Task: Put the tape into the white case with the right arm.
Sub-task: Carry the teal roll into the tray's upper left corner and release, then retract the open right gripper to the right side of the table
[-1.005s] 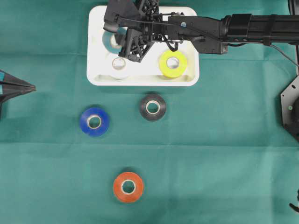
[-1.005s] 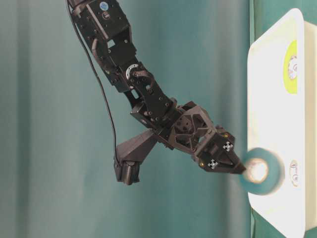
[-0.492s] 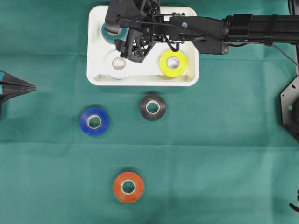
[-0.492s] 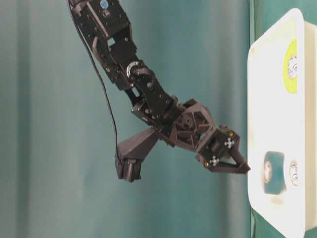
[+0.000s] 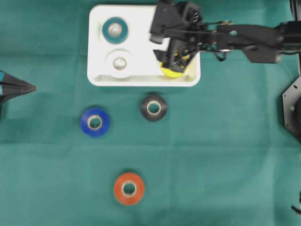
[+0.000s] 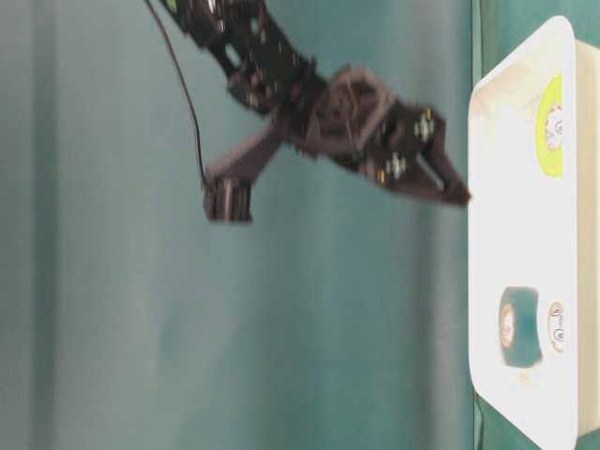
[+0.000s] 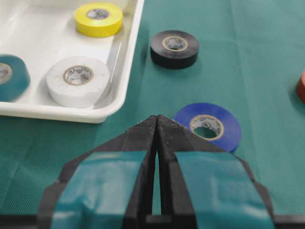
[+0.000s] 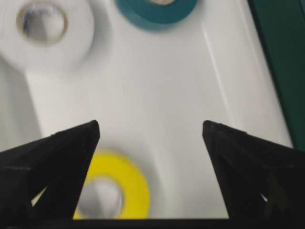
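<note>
Since a second ago, the teal roll of tape [image 5: 115, 30] has left my right tool [image 5: 175, 52] and lies flat in the shallow white plastic case [image 5: 96, 70]; that tool, now spread wide and empty, pulls back over the yellow roll [image 8: 112, 191]. Next I must draw that tool back to the right, clear of the case.

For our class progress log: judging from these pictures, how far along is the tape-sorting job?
Done: the teal roll, white roll and yellow roll lie inside the white case. In hand: nothing; the right gripper hangs open and empty above the case. Left: the black roll, blue roll and orange roll sit on the green cloth outside it.
</note>
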`<state>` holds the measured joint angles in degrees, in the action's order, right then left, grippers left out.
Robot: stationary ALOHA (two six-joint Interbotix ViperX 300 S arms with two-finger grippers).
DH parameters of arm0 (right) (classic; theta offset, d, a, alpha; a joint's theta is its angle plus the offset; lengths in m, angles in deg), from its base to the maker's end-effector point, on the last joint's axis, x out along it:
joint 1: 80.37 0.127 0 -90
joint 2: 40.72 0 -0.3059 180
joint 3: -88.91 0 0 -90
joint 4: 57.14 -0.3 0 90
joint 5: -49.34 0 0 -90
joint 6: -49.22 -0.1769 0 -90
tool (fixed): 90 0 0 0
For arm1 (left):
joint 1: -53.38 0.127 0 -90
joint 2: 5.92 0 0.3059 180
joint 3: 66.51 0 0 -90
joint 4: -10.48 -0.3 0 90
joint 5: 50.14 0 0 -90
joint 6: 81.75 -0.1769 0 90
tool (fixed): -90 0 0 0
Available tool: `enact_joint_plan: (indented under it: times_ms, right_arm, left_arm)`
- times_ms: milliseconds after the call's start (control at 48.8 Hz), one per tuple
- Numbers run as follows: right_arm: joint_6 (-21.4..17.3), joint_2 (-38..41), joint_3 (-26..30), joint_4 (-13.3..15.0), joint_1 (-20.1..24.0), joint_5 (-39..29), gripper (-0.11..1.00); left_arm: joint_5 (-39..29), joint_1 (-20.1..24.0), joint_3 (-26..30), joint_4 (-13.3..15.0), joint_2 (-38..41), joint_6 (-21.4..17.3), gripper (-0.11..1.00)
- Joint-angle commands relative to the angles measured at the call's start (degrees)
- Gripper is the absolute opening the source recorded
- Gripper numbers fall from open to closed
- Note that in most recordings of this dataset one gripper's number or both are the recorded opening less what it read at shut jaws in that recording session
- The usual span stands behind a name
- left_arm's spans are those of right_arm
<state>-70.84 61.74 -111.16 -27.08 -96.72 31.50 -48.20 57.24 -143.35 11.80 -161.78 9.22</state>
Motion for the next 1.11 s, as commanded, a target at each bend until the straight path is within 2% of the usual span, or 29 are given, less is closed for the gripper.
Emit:
enact_joint_plan:
  times_ms: [0,185,656,882,1087]
  right_arm:
    - [-0.18,-4.39,-2.64,0.18,0.00,0.53,0.71]
    - [-0.18,-10.55,-10.11,0.18,0.00,1.67,0.71]
    - [-0.62,-30.50,-30.50,0.00,-0.09,11.25,0.71]
    - [-2.99,-37.97,-36.12,-0.26,-0.09,13.01,0.70]
    - [-3.43,-38.94,-37.97,-0.18,-0.09,13.27,0.70]
  left_arm:
    - [0.18,0.18,0.70,0.00,0.35,0.00,0.00]
    - [0.18,0.18,0.70,0.09,0.35,0.00,0.00]
    - [0.09,0.18,0.70,0.09,0.26,0.00,0.00]
    - [0.09,0.18,0.79,0.00,0.26,0.00,0.00]
    - [0.00,0.18,0.79,0.00,0.26,0.00,0.00]
